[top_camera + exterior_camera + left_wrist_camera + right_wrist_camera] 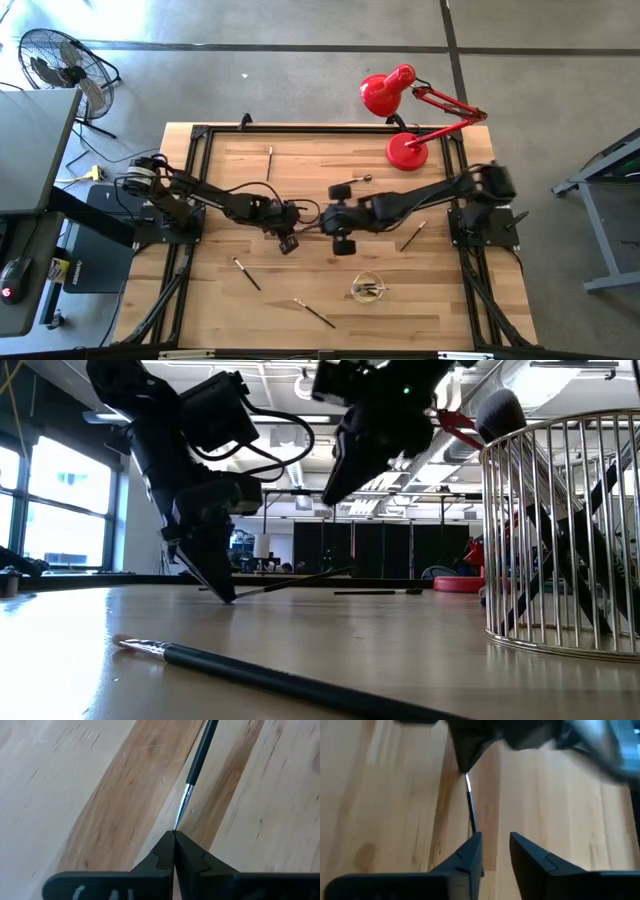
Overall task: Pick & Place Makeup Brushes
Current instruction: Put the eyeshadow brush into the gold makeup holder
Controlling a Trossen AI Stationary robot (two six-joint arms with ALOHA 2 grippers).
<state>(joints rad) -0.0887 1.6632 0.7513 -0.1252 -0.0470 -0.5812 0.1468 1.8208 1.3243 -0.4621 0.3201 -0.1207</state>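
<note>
Left two-finger gripper [173, 834] pinched shut on thin black-handled makeup brush [197, 762] (by its silvery tip end). Right two-finger gripper [495, 839] parted, beside the handle at mid-table.

both arms reach inward and meet near the middle of the high view. the left arm comes in from nine o'clock, elbow bent, its pincer [173, 836] tilted steeply down with the fingers pressed together tip to tip. the right arm comes in from three o'clock, its pincer [495, 840] facing the left one, close by, raised and angled down, its two fingers [470, 852] parted with a clear gap.
</note>
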